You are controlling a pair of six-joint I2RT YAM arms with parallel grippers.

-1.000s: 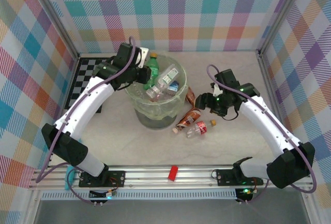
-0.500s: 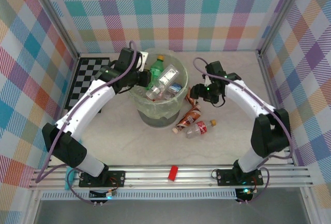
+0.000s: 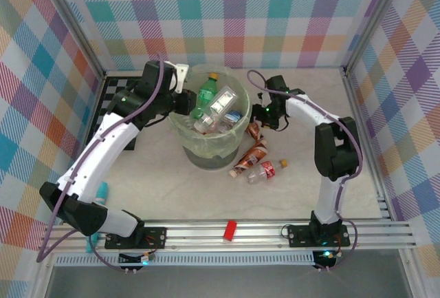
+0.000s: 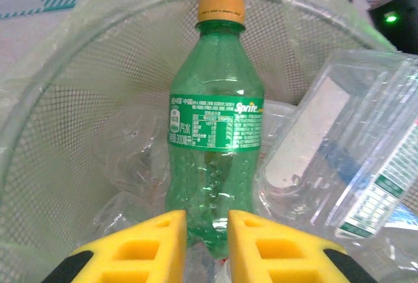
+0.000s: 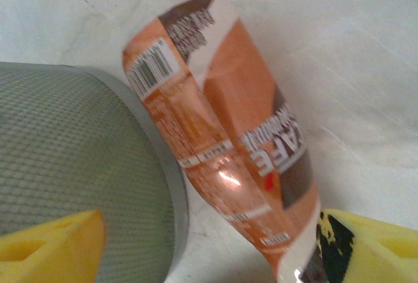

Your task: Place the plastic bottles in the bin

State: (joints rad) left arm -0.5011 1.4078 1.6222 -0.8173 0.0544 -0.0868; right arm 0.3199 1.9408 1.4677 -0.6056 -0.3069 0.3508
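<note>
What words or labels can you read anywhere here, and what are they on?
"Sprite": label of the green bottle, inside the bin.
"AFE", start cut off: side of the orange-brown bottle beside the bin.
Fine print on both labels and on the clear bottle: too small to read.

you have one bin (image 3: 206,155). inside it you can count three bottles for sure: one green sprite bottle (image 3: 205,96), one clear bottle with a white label (image 3: 221,100) and one clear bottle with a blue label (image 3: 233,115). anything beneath them is too jumbled to count. out on the table (image 3: 165,188) you have three more: one orange-brown coffee bottle (image 3: 254,131), one second brown bottle (image 3: 250,157) and one clear bottle with a red label (image 3: 262,172). add one red block (image 3: 230,230) and one chessboard (image 3: 113,95).
</note>
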